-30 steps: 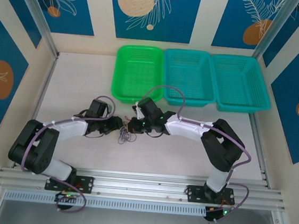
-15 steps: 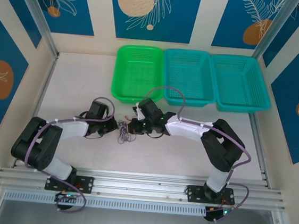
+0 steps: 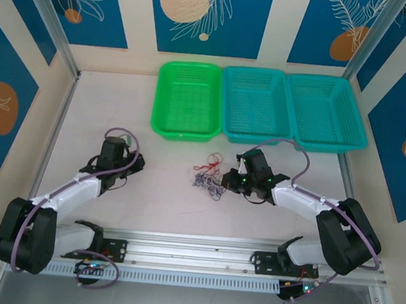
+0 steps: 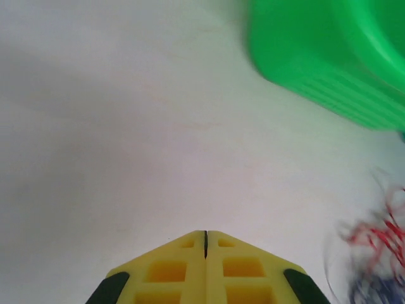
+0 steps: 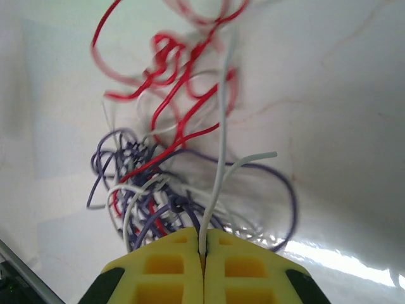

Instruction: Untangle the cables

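cables (image 3: 207, 177) on table (image 3: 106, 105), near green basket (image 3: 183, 135)

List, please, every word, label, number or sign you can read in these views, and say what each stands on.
None can be read.
The green basket, the teal baskets and the yellow fingers carry no text.
The blue wall panels show only leaf and circle patterns.
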Robot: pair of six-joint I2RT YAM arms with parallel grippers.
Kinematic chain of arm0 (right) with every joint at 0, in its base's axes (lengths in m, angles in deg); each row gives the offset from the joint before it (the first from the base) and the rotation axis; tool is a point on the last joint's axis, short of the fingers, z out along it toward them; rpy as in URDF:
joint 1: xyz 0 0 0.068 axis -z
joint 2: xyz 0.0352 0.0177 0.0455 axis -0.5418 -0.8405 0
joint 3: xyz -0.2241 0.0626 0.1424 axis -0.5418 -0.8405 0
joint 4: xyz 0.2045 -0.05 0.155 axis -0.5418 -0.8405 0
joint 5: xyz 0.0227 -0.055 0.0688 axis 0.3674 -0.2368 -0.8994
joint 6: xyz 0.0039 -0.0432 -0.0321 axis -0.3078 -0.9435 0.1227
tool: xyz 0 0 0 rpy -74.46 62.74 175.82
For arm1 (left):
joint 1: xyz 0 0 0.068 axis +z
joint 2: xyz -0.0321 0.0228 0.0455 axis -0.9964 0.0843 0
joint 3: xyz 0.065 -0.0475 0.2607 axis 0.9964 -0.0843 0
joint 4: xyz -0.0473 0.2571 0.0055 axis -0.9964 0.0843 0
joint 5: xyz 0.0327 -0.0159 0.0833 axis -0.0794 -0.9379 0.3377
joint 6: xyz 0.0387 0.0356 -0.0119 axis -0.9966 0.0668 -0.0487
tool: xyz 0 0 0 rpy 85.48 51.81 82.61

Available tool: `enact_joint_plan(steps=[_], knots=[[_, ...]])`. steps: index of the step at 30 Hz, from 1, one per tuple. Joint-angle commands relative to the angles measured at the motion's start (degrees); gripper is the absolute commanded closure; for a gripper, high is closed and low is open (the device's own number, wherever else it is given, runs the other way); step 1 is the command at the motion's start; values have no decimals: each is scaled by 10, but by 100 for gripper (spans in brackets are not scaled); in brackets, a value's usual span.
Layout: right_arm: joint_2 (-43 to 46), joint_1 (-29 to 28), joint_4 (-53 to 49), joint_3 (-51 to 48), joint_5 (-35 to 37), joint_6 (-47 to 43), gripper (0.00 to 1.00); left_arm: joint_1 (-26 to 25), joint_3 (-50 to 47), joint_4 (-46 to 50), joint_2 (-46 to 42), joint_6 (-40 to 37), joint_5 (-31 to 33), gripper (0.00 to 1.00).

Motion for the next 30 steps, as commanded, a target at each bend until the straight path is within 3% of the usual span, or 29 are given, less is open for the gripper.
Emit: enact_joint_plan(steps=[1, 5, 7, 9, 17, 23, 28, 30], knots=[[4, -4, -26, 16, -19, -26, 100, -52, -7, -156, 20, -57, -203, 73], [1, 2, -26, 18, -15, -24, 100, -192, 56, -53, 36, -185, -96, 51], [3, 4, -25, 18, -18, -22, 100, -205, 65, -43, 62, -190, -47, 48], [5, 5, -26, 18, -21, -23, 100, -205, 70, -65, 90, -202, -39, 46], [3, 3, -26, 23, -30, -20, 100, -212, 134, -126, 234, -328, -163, 49], [1, 3, -24, 20, -31, -17, 100, -219, 153, -180, 291, -307, -186, 46], [0, 2, -22, 24, -32, -12, 100, -220, 181, -154, 340, -306, -146, 60], [2, 2, -25, 27, -30, -13, 100, -220, 180, -154, 347, -304, -143, 79]])
